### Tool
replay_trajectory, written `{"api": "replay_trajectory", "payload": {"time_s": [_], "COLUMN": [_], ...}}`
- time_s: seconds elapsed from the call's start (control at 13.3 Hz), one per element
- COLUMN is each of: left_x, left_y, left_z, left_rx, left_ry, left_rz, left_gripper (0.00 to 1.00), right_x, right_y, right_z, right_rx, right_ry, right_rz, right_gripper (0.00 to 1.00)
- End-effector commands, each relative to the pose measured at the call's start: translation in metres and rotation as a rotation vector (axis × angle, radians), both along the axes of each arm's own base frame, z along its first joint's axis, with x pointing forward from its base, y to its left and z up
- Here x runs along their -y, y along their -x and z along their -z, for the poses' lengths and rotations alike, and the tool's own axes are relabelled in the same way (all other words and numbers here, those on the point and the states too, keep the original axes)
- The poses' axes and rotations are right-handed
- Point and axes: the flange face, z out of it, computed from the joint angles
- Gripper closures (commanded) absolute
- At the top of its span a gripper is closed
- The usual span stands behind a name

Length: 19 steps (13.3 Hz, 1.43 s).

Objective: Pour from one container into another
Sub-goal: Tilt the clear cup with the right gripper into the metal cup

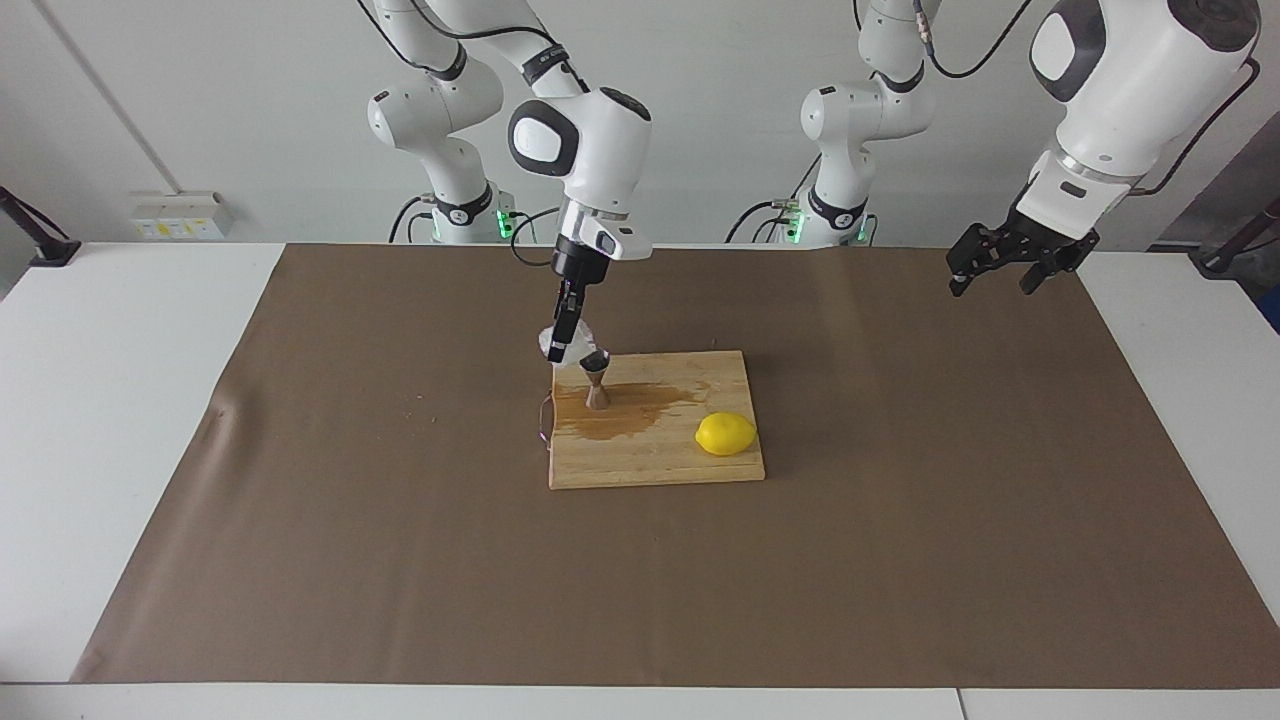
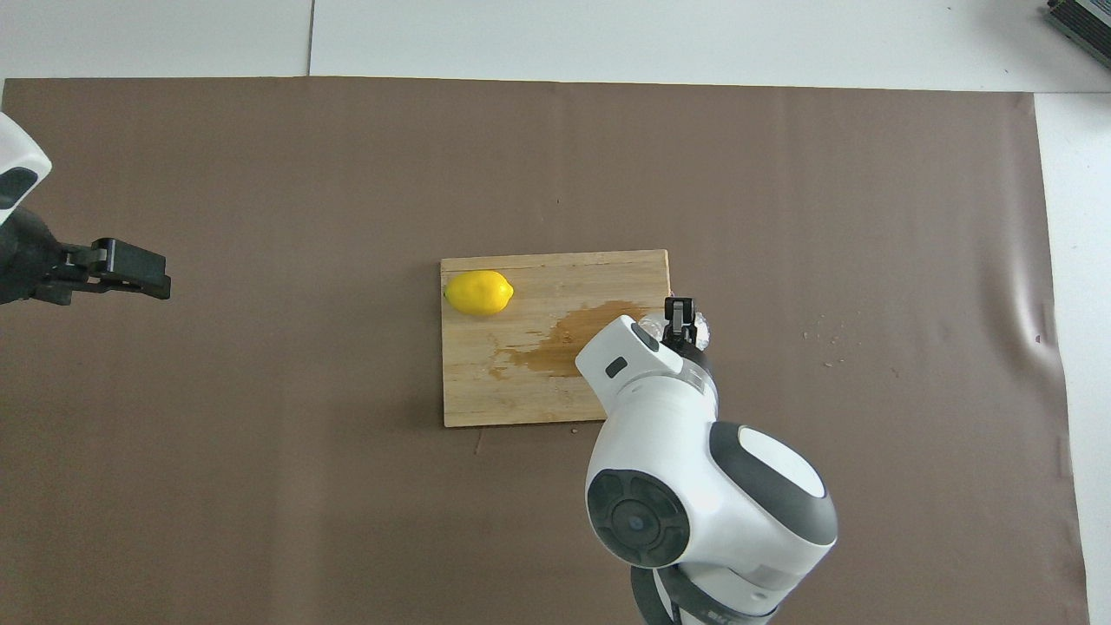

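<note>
Gripping the cup [image 1: 553, 343], the right gripper [image 1: 563, 345] hung over the corner of the board [image 1: 655, 455] nearest the robots at the right arm's end. Its jaws were clamped on the cup, one finger [image 1: 566, 322] running down the cup's wall. The cup sat between the jaws, tilted, its mouth toward the jigger [image 1: 596, 380], just above and beside the jigger's rim; whether they touched could not be told. The jigger stood upright on the board within a brown wet stain [image 1: 630, 410]. In the overhead view the right arm covered the jigger; only a bit of the cup [image 2: 697, 328] showed past the finger [image 2: 678, 314].

A lemon [image 1: 726, 434] lay on the board toward the left arm's end, well apart from the jigger. The board rested on brown paper [image 1: 400, 560] covering the surface.

The left gripper [image 1: 1010, 268] waited in the air over the paper's edge at its own end, jaws apart, holding nothing.
</note>
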Motion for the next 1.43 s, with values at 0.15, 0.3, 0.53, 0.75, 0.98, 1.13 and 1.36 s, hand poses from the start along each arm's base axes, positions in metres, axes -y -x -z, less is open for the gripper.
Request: {"api": "replay_trajectory", "payload": {"time_s": [0.15,0.3,0.53,0.75,0.98,1.13,1.36], "left_x": [0.0,0.0,0.0,0.0,0.0,0.0,0.0], "left_y": [0.008,0.008,0.008,0.008,0.008,0.008,0.008], "left_z": [-0.001,-0.001,-0.001,-0.001,-0.001,-0.001,-0.001], "left_rx": [0.005,0.005,0.005,0.005,0.005,0.005,0.005], "left_ry": [0.008,0.007,0.008,0.007,0.008,0.007,0.008], "left_rz": [-0.014,-0.014,-0.014,-0.014,-0.014,-0.014,-0.014], "left_gripper": [0.0,0.0,0.0,0.0,0.0,0.0,0.0], "right_x": [0.007,0.005,0.001,0.001,-0.003,-0.004,-0.004], "right_y": [0.013,0.014,0.016,0.018,0.024,0.024,0.023], "right_z": [0.001,0.003,0.002,0.005,0.012,0.011,0.011], "right_rx": [0.049,0.074,0.089,0.1,0.132,0.134,0.133], "right_ry": [0.016,0.026,0.023,0.024,0.033,0.034,0.033], "right_rz": [0.005,0.009,0.01,0.016,0.024,0.023,0.024], "right_gripper": [1.0,1.0,1.0,1.0,1.0,1.0,1.0]}}
